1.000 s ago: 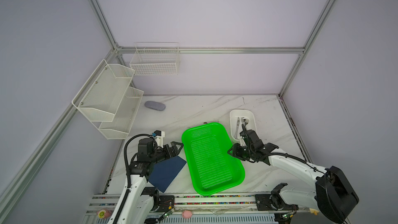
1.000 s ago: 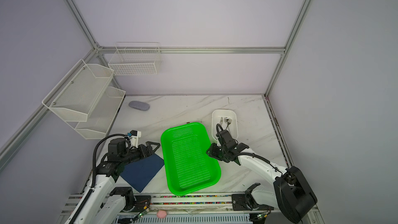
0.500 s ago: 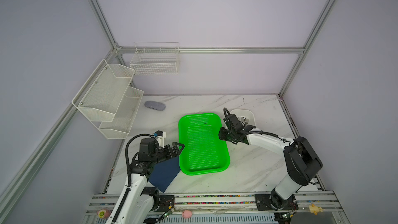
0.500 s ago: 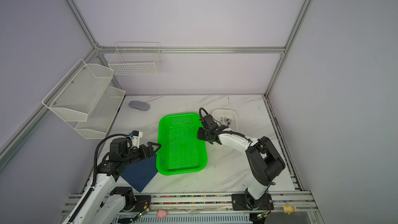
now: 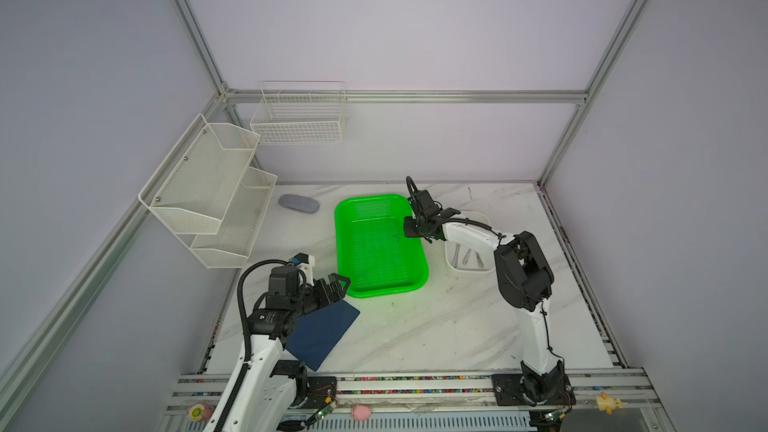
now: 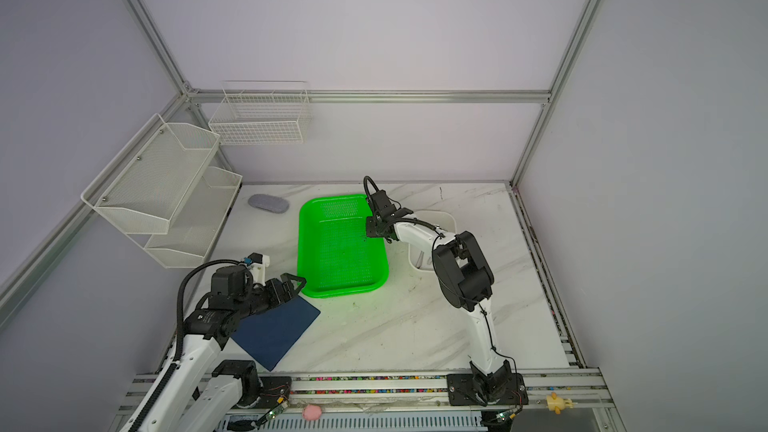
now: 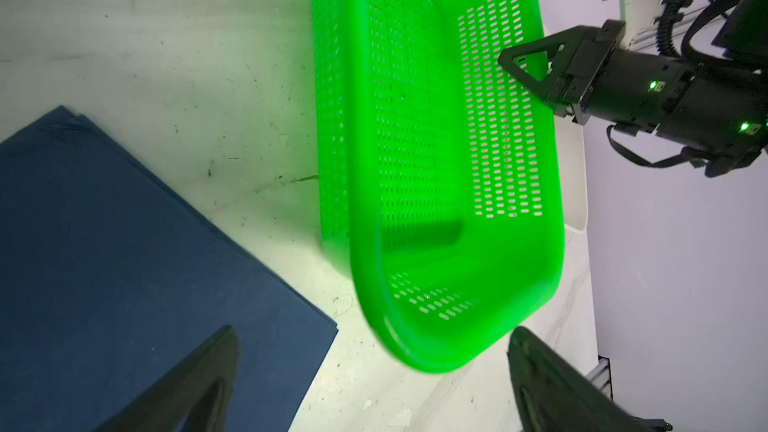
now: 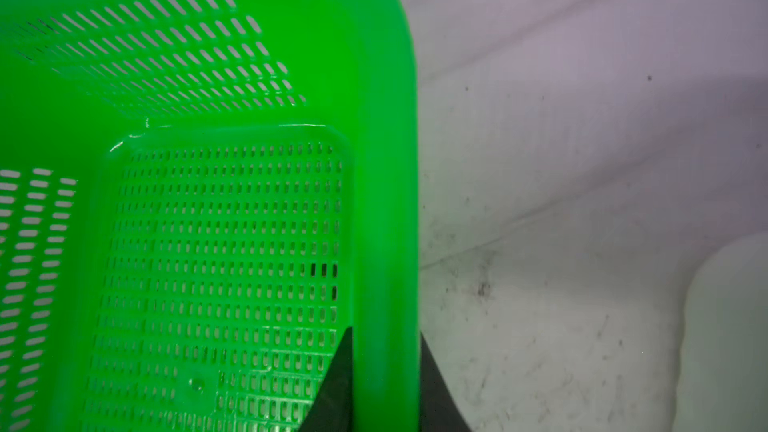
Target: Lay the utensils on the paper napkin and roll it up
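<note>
Right jaws pinching green basket (image 8: 386,201) rim, left jaws spread wide.
Left jaws hovering over paper napkin (image 5: 322,332) corner; utensils (image 5: 467,257) lying in white tray (image 5: 471,271) beside basket.

Napkin (image 5: 322,334) front left of basket (image 5: 382,289), utensils (image 5: 467,256) in tray (image 5: 471,269) just right of basket, all on table (image 5: 436,326)

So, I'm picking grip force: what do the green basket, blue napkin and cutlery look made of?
The basket looks like glossy moulded plastic: sheen, punched slots. The napkin seems thin matte paper, possibly cloth: flat, no shine. The cutlery is probably polished metal: silvery glints, too small to confirm.
</note>
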